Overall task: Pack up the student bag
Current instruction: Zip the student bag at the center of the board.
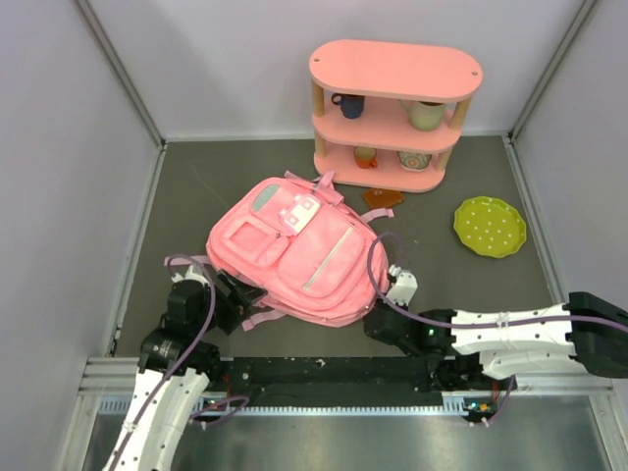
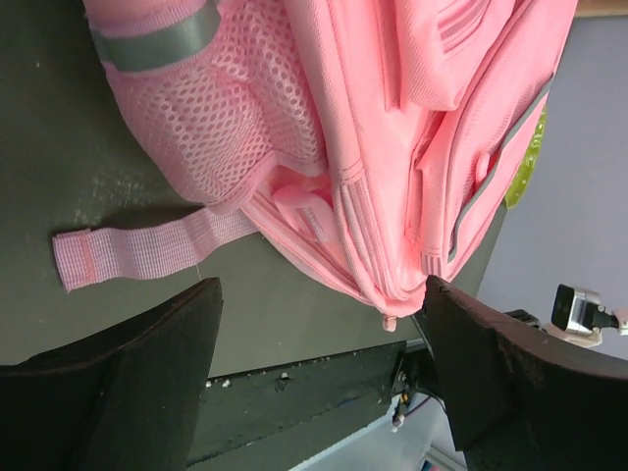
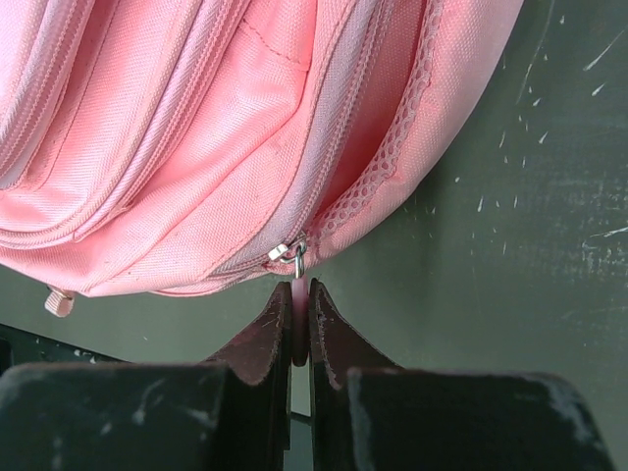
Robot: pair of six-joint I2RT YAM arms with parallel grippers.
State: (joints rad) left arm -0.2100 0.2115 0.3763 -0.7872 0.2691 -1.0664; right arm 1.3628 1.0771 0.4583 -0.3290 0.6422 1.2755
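The pink student bag (image 1: 294,250) lies flat on the dark table, front pockets up. My right gripper (image 1: 378,319) is at its near right corner and is shut on the pink zipper pull (image 3: 300,319) of the bag (image 3: 196,147); the metal ring of the slider shows just above my fingertips. My left gripper (image 1: 228,304) is open and empty at the bag's near left edge, close to a loose pink strap (image 2: 147,250) and the mesh side pocket (image 2: 226,108). A second zipper pull (image 2: 390,322) hangs from the bag's lower edge well beyond my left jaws.
A rigid pink three-tier shelf (image 1: 392,113) with cups and bowls stands at the back. A green dotted plate (image 1: 490,226) lies at the right. A small brown item (image 1: 382,198) lies in front of the shelf. Grey walls enclose the table.
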